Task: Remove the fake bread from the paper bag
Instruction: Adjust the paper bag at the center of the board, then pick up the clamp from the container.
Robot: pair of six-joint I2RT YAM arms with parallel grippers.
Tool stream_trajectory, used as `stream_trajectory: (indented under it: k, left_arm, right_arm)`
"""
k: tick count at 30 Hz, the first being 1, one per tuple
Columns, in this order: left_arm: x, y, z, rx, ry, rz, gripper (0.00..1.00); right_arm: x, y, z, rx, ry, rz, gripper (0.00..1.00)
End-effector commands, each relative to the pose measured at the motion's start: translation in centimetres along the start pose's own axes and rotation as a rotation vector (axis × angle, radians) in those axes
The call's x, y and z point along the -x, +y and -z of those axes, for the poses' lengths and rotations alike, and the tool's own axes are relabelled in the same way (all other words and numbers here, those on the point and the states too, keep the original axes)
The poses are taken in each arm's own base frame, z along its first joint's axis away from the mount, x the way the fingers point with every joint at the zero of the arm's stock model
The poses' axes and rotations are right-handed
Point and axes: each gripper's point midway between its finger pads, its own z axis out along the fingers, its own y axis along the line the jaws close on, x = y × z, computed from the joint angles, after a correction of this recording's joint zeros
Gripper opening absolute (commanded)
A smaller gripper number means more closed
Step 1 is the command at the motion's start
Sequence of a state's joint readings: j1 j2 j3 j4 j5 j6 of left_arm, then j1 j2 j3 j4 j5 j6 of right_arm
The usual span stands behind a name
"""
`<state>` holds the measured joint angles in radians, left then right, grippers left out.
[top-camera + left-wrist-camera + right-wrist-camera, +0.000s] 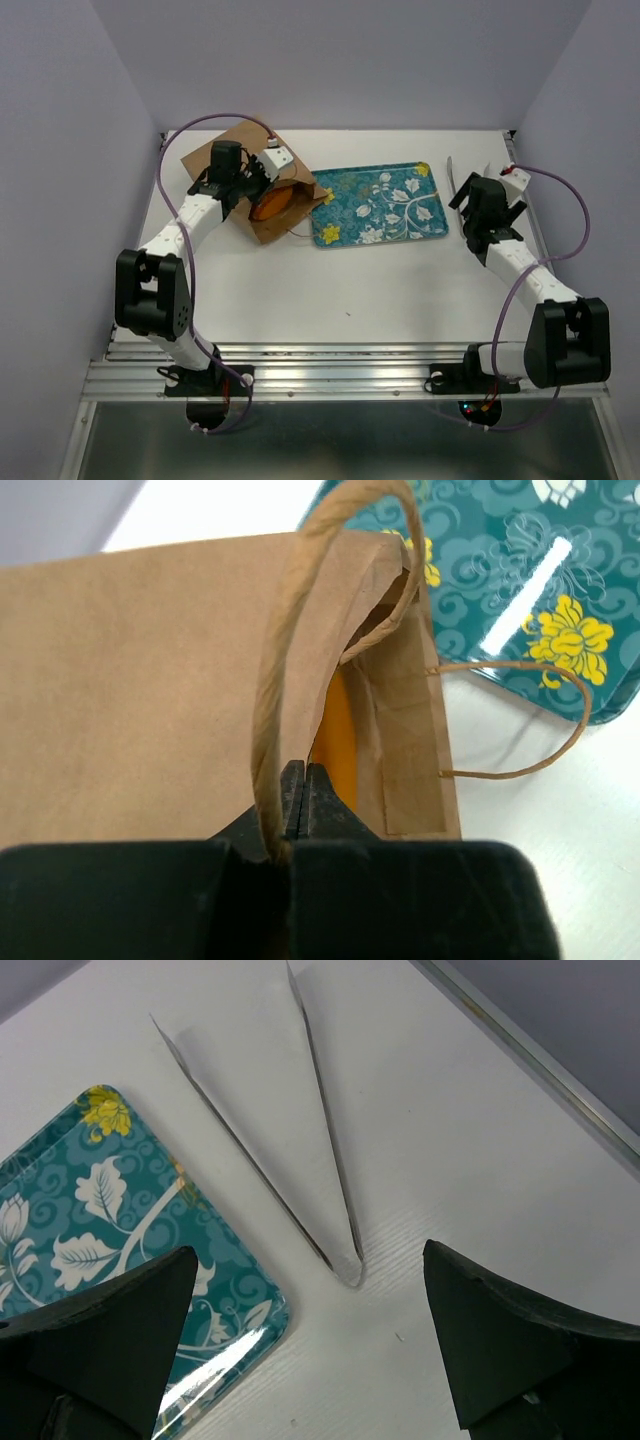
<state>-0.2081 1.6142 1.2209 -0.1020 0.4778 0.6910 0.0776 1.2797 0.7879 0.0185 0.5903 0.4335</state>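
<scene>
One paper bag point(150, 680) lies sideways, mouth toward the tray point(400, 205), one orange pastry point(275, 203) showing; left gripper point(304, 772) pinches its top lip, right gripper point(310, 1252) spread.

Choke point is the mouth of the paper bag point(268, 228). The bag lies on its side at far left, mouth facing the tray point(390, 225). The left gripper point(303, 790) is pinched shut on the paper of the top lip, so there is only a narrow slot. Orange bread point(338, 735) fills most of the slot. The tray corner is just beside the mouth and the lower handle loop point(560, 740) lies across the gap, so entry from the right is tight. The left wrist blocks the way in from above the bag. The table point(400, 290) in front of the tray is open. The right gripper point(310, 1255), jaws wide, hangs over the tongs point(325, 1130), which lie between the tray edge and the table rail.
</scene>
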Motion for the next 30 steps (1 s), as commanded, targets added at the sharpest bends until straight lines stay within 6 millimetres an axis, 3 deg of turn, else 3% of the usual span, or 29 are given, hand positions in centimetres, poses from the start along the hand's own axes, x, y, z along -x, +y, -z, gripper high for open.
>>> stream_trajectory:
  k: [1, 2, 7, 10, 17, 18, 19, 21, 30]
  left_arm:
    - [6.0, 2.0, 3.7, 0.140, -0.200, -0.100, 0.00]
    - [6.7, 2.2, 4.1, 0.160, -0.233, -0.091, 0.00]
    - [6.1, 2.1, 4.3, 0.176, -0.219, -0.078, 0.00]
    - [5.7, 2.0, 4.4, 0.179, -0.209, -0.075, 0.00]
    - [5.8, 2.0, 4.1, 0.169, -0.211, -0.058, 0.00]
    - [5.9, 2.0, 4.2, 0.168, -0.213, -0.055, 0.00]
    - [6.0, 2.1, 4.2, 0.171, -0.213, -0.053, 0.00]
    - [6.0, 2.1, 4.1, 0.170, -0.211, -0.045, 0.00]
    - [5.9, 2.1, 3.7, 0.157, -0.204, -0.031, 0.00]
  right_arm:
    - [1.2, 0.4, -1.4, -0.003, -0.003, -0.018, 1.00]
    - [0.2, 0.4, -2.2, 0.007, 0.033, -0.013, 1.00]
    - [-0.9, 1.2, -4.8, 0.083, 0.127, 0.029, 1.00]
    - [-2.7, 2.4, -5.8, 0.154, 0.200, 0.088, 1.00]
    - [-4.3, 2.2, -9.2, 0.150, 0.243, 0.298, 1.00]
    - [-4.1, 3.1, -9.7, 0.183, 0.244, 0.313, 1.00]
    - [-5.6, 2.6, -10.2, 0.164, 0.290, 0.337, 1.00]
    - [-5.3, 2.3, -11.1, 0.132, 0.296, 0.339, 1.00]
    - [-8.2, 0.3, -13.5, 0.076, 0.396, 0.365, 1.00]
